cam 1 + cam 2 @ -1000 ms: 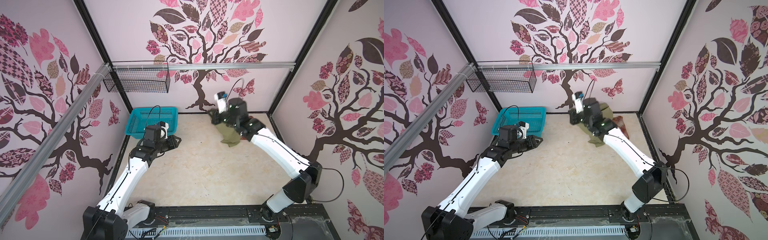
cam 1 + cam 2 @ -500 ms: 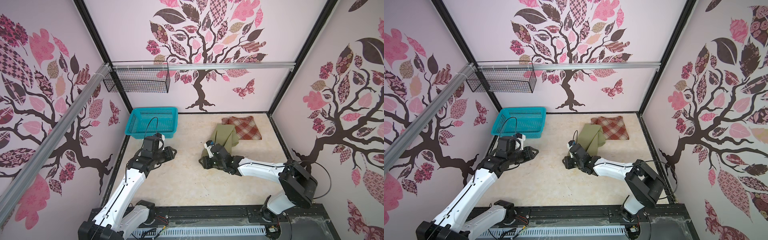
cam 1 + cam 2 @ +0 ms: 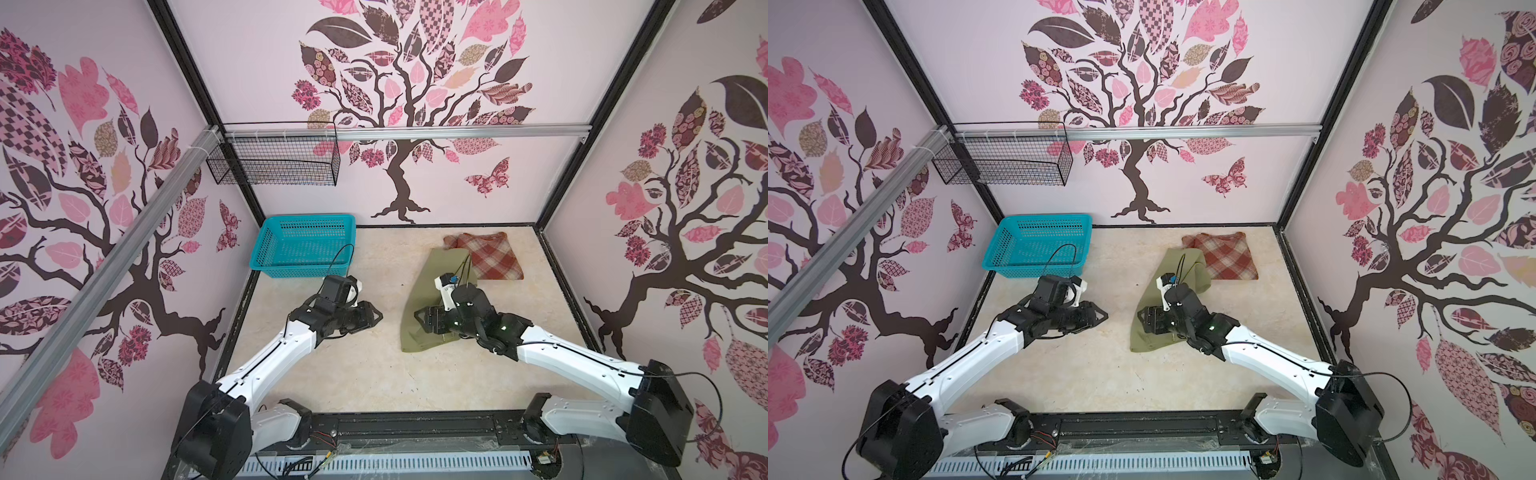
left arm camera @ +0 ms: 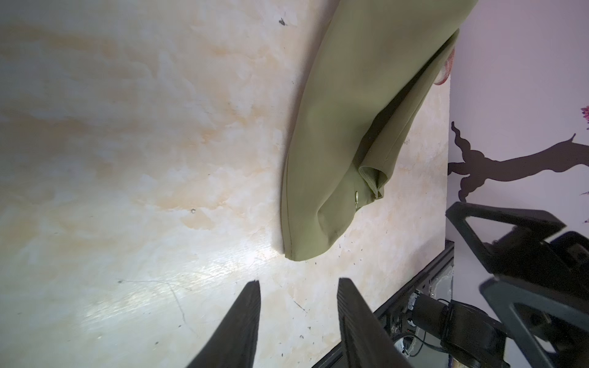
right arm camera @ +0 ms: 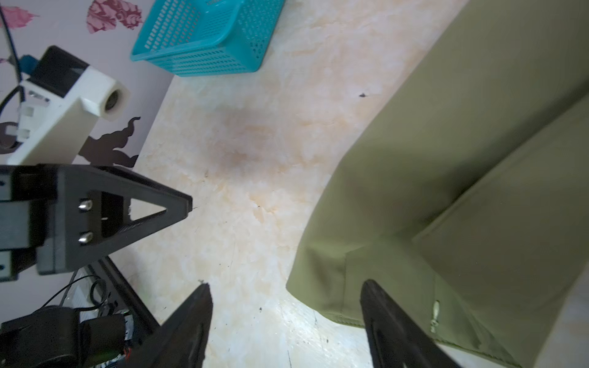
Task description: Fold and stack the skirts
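Both arms are low over the counter (image 3: pixel 332 374), hands facing each other across the middle.

L hand (image 3: pixel 374 318) (image 3: pixel 1102 318): released, jaws parted w/ nothing between them. In the left wrist view (image 4: pixel 298 286) I see only bare counter in the gap. It's near the olive skirt's near corner but not touching.

R hand (image 3: pixel 419 321) (image 3: pixel 1142 322): released too, jaws spread wide. In the right wrist view (image 5: pixel 287 285) one finger is over bare counter and the other over the olive skirt's hem edge. No cloth is pinched.

Olive skirt (image 3: pixel 432 274) (image 3: pixel 1194 272) lies on the counter right of centre, a long strip running from near the R hand toward the back. One long side is folded over, and a zip pull (image 4: pixel 357 197) shows near the near end. Its far end touches the plaid skirt (image 3: pixel 490 257) (image 3: pixel 1227 257), which lies flat by the back-right corner.

Turquoise basket (image 3: pixel 307 218) (image 3: pixel 1046 218) sits at back left, well apart from both skirts.
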`<action>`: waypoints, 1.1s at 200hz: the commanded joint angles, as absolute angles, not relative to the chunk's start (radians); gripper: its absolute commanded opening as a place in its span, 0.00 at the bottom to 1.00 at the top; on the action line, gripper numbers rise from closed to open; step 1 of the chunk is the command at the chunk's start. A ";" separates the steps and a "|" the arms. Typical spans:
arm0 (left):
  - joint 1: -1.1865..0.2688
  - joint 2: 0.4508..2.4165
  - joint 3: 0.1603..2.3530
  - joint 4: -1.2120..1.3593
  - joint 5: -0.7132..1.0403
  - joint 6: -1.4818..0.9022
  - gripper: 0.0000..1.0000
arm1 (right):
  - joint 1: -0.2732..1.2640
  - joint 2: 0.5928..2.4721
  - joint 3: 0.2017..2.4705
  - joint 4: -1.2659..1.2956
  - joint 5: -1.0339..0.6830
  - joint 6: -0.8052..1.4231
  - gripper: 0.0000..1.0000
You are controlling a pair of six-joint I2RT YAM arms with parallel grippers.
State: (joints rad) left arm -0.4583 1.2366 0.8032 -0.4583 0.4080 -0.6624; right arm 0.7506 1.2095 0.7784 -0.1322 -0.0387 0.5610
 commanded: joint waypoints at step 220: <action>-0.661 1.667 0.849 -0.344 0.467 -0.675 0.43 | 0.618 1.362 0.716 -0.030 0.016 0.558 0.77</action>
State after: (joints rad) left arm -0.6544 1.6360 0.8085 -0.3714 0.4808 -0.6998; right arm 0.6247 1.3808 0.7132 -0.0399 0.0433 0.5442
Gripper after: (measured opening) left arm 0.433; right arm 0.774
